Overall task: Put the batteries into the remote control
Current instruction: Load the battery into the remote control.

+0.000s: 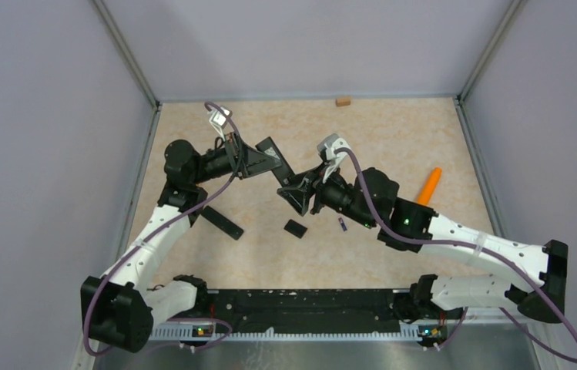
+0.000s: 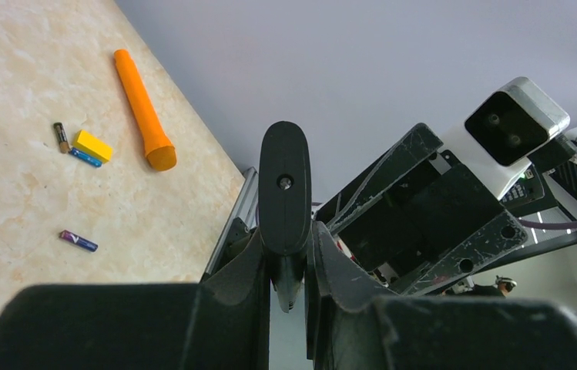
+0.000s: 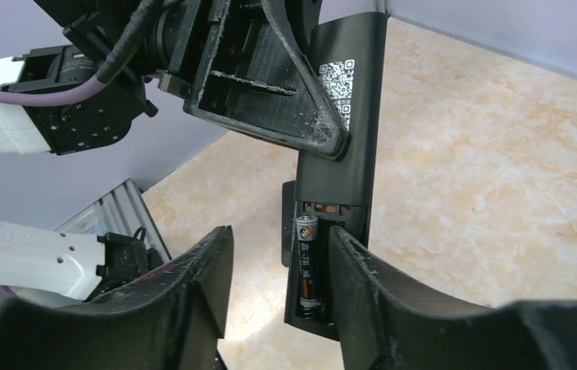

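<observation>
Your left claw (image 2: 286, 258) is clamped shut on the remote (image 2: 285, 185) and holds it off the table, upper centre of the top view, with the back side facing the right wrist camera. The battery bay is uncovered. One battery (image 3: 307, 266) sits in the bay's left slot, lower centre of the right wrist view. I can't tell about the slot beside it, because a finger (image 3: 362, 293) covers it. Your right claw (image 3: 279, 231) is partly open, with its jaws on either side of the bay end, gripping nothing. Loose on the table you have a purple battery (image 2: 78, 241) at lower left of the left wrist view. A dark battery (image 2: 62, 136) and a blue battery (image 2: 85, 157) lie by a yellow block (image 2: 92, 145) at upper left, with the orange stick (image 2: 142, 108) just to their right. In the top view a small black piece (image 1: 295, 227) lies at centre frame below the claws, and a long black bar (image 1: 222, 222) lies left of it.
</observation>
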